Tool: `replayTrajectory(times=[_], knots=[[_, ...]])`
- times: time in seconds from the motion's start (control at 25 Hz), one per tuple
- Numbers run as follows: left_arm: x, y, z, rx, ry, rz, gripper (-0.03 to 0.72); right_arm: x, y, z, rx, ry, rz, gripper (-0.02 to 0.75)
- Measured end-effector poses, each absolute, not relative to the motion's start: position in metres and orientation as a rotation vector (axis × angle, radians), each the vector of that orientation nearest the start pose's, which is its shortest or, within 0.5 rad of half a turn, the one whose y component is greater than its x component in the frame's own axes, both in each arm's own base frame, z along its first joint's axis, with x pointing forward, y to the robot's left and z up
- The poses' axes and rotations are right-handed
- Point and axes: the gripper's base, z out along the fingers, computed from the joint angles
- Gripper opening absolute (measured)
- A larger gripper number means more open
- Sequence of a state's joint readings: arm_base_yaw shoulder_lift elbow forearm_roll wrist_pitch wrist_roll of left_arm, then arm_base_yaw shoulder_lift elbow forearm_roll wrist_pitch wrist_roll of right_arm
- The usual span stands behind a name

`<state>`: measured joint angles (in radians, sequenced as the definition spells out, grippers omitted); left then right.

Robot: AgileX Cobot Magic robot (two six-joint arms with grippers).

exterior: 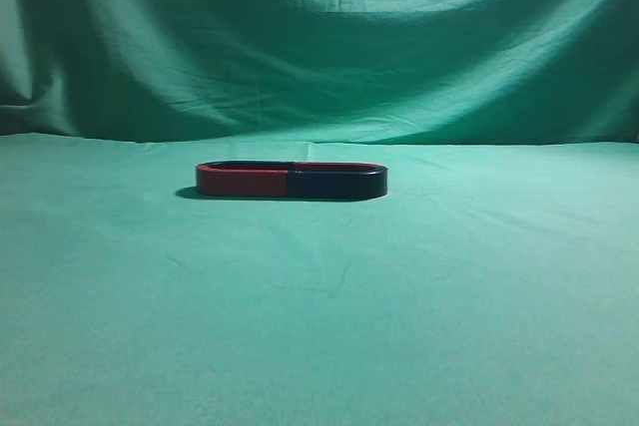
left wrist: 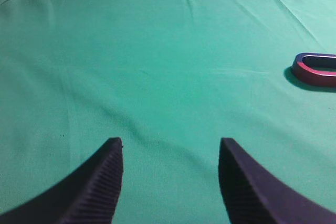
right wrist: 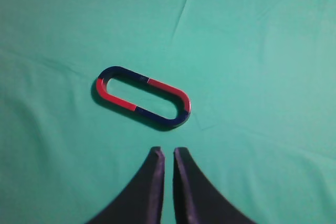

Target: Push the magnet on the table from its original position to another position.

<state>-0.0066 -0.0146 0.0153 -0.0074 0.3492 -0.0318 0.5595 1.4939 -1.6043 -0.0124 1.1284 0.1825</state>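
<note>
Right gripper (right wrist: 168, 153), jaws nearly closed, above magnet (right wrist: 142, 97).

Count: one magnet (exterior: 291, 181), an elongated ring, halves red and dark blue. One green cloth (exterior: 319, 326) over the table and backdrop. Two grippers: left gripper (left wrist: 170, 145), right gripper (right wrist: 168, 153). Each shows two dark fingers.

Dim, soft light throughout; strong green cast. Exterior view grainy, backdrop (exterior: 319, 37) dark at upper left and in folds. Magnet (exterior: 291, 181) throws narrow shadow to its left on table (exterior: 319, 326). Wrist views slightly soft; jaws dark, little detail.
</note>
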Motion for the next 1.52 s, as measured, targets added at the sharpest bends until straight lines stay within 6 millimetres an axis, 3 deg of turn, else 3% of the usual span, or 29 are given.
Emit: replayTrajectory(times=[0.32,0.64,0.88,0.92,1.2,1.4,1.52], knots=[[0.053,-0.001,0.177,-0.028,1.833,-0.034,0.372,0.191,0.144,0.413,-0.493,2.344,0.345,0.476],[0.053,-0.001,0.177,-0.028,1.833,-0.034,0.372,0.131,0.096,0.433,-0.496,2.299,0.351,0.476],[0.053,-0.001,0.177,-0.028,1.833,-0.034,0.372,0.096,0.06,0.444,-0.579,2.231,0.23,0.476],[0.053,-0.001,0.177,-0.028,1.833,-0.034,0.372,0.09,0.055,0.447,-0.618,2.2,0.214,0.0],[0.053,-0.001,0.177,-0.028,1.833,-0.034,0.372,0.058,0.033,0.456,-0.774,2.04,0.206,0.0],[0.053,-0.001,0.177,-0.028,1.833,-0.034,0.372,0.032,0.012,0.45,-0.682,1.934,0.21,0.0],[0.053,-0.001,0.177,-0.028,1.833,-0.034,0.372,0.024,0.005,0.431,-0.58,1.86,0.181,0.0]])
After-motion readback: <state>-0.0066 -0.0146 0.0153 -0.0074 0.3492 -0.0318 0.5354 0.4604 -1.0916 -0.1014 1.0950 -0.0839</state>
